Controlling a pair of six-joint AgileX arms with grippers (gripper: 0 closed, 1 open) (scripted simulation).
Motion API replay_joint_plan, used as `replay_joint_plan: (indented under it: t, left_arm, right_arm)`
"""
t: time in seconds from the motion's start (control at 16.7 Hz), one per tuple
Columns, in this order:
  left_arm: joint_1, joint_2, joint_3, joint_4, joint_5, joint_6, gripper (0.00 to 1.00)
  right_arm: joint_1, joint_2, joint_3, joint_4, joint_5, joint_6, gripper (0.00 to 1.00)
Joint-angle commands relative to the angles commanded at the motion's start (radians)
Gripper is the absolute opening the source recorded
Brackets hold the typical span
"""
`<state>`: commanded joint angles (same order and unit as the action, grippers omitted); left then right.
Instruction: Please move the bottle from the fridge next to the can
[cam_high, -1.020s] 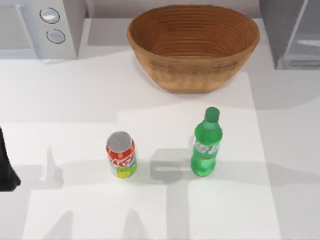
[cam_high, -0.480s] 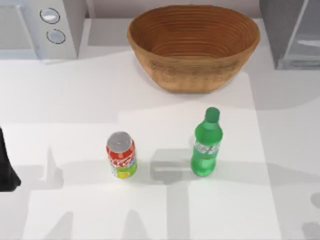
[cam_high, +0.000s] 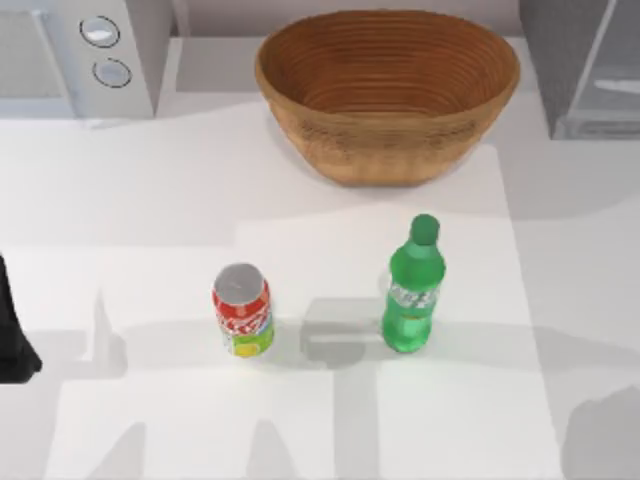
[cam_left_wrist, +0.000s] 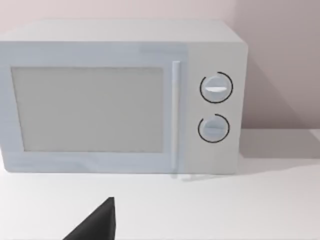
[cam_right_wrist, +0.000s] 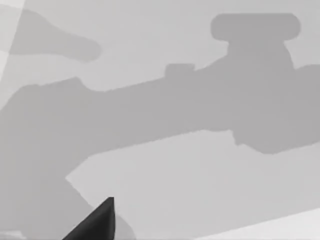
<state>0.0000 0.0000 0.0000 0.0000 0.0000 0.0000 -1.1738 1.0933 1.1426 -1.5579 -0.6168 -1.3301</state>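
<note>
A: From above, what sits on the white table (cam_high: 150, 200)?
B: The bottle (cam_high: 413, 290) stands upright at centre-right, the can (cam_high: 242, 310) well left of it, a woven basket (cam_high: 387, 90) at upper centre. The fridge (cam_high: 585, 65) fills the upper right corner, a white microwave (cam_high: 80, 55) the upper left. The left arm (cam_high: 15, 335) is parked at the left edge.
A: The left wrist view?
B: The microwave (cam_left_wrist: 120, 97) against a pale wall (cam_left_wrist: 280, 60).
A: The right wrist view?
B: Bare tabletop (cam_right_wrist: 200, 180) crossed by grey shadows.
A: The grippers?
B: Both are empty.
</note>
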Motion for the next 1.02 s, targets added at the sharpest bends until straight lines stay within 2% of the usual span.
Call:
replay_joint_plan:
  t: [0.24,0.48,0.66,1.02]
  left_arm:
    - [0.000,0.000,0.000,0.000,0.000,0.000,1.00]
    - [0.000,0.000,0.000,0.000,0.000,0.000,1.00]
    - [0.000,0.000,0.000,0.000,0.000,0.000,1.00]
    - [0.000,0.000,0.000,0.000,0.000,0.000,1.00]
  right_arm:
    - [-0.328,0.381,0.100,0.032,-0.169,-0.371,1.00]
    - [-0.556,0.633,0.162,0.074,-0.288,-0.612,1.00]
    - [-0.632,0.712,0.182,0.091,-0.330,-0.688,1.00]
    - [-0.633,0.715,0.180,0.093,-0.331,-0.690,1.00]
